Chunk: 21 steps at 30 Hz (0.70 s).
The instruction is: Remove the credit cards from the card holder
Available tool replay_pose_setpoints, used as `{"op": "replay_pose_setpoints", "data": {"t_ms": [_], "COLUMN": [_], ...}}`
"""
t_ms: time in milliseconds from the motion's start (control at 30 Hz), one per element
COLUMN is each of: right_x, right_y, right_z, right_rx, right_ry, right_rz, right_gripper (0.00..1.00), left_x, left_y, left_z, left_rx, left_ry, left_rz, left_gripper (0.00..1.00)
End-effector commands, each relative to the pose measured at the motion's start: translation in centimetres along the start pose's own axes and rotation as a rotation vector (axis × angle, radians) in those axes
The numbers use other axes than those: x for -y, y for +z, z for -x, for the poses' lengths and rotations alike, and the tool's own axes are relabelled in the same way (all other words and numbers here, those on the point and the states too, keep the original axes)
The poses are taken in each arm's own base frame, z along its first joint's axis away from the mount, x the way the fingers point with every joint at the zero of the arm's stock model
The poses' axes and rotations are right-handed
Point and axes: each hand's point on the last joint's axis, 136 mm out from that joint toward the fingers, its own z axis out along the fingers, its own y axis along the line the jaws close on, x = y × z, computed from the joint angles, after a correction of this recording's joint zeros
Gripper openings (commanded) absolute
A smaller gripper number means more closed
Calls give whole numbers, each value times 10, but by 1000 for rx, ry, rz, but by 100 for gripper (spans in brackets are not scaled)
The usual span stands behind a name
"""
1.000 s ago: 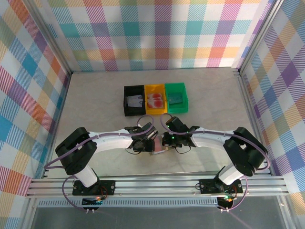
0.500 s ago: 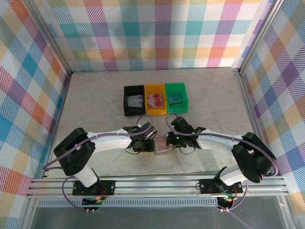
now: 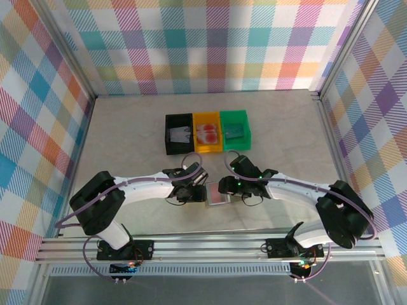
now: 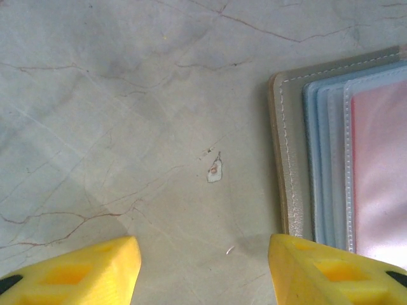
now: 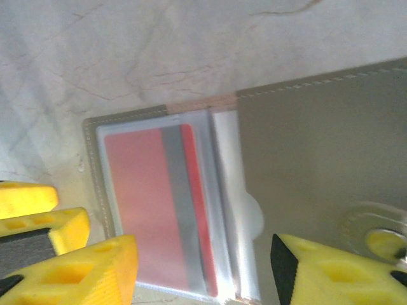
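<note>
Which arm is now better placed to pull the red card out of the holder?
Probably the right arm. Its open jaws stand over the card holder, with the red card between them. The left arm has its open jaws over the table, beside the holder's edge.

card holder (image 5: 311,165) open flat | red card (image 5: 143,210) inside | right hand (image 5: 202,257) jaws apart

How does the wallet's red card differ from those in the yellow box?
The red card sits under a clear sleeve of the card holder, nearer the front; the bin cards lie in the open yellow bin, farther back. Both look reddish.
</note>
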Motion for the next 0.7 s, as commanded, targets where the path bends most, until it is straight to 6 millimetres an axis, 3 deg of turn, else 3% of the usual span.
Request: {"op": "replay_pose_setpoints", "data": {"t_ms": [0, 233, 467, 667], "right_x": [5, -18, -30, -27], "right_y": [-8, -19, -6, 6], "right_z": [1, 1, -5, -7], "right_rx": [-29, -25, -83, -134], "right_ry": [30, -15, -50, -85], "right_rz": [-118, -233, -324, -452], "right_gripper": [60, 71, 74, 74], "left_x": [-18, -31, -39, -43], "left_y": [1, -19, -52, -75], "left_z": [-11, -5, 6, 9], "left_rx": [-25, 42, 165, 230], "left_ry": [-20, -51, -56, -43], "left_rz": [34, -4, -51, -82], "left_gripper": [57, 59, 60, 61]}}
